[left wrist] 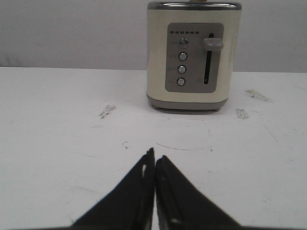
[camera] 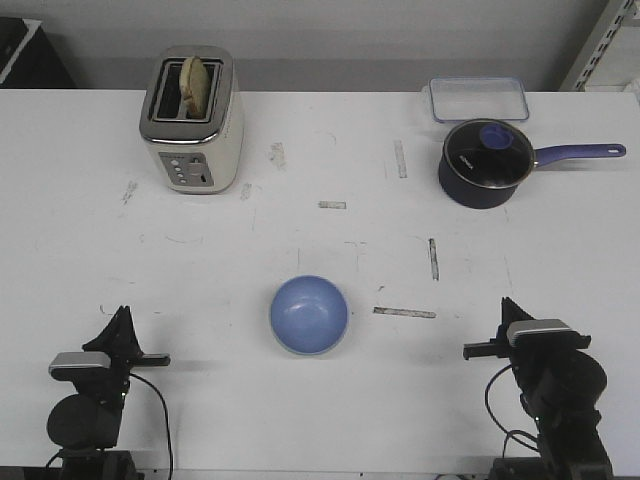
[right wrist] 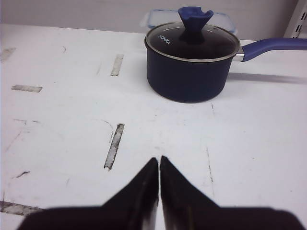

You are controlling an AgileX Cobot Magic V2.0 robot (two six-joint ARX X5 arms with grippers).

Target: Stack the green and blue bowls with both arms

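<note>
Grippers parked at near table edge, left gripper (camera: 135, 345) and right gripper (camera: 490, 345), both with jaws pinched together on nothing, well apart from everything. Blue bowl (camera: 309, 314) sits upright between them, a bit further in. Can't tell if green bowl is nested under it; no green shows anywhere. Either stack is finished or nothing started, my guess: done. Far side: toaster (camera: 192, 120) left, saucepan (camera: 484, 163) and clear container (camera: 478, 98) right
</note>
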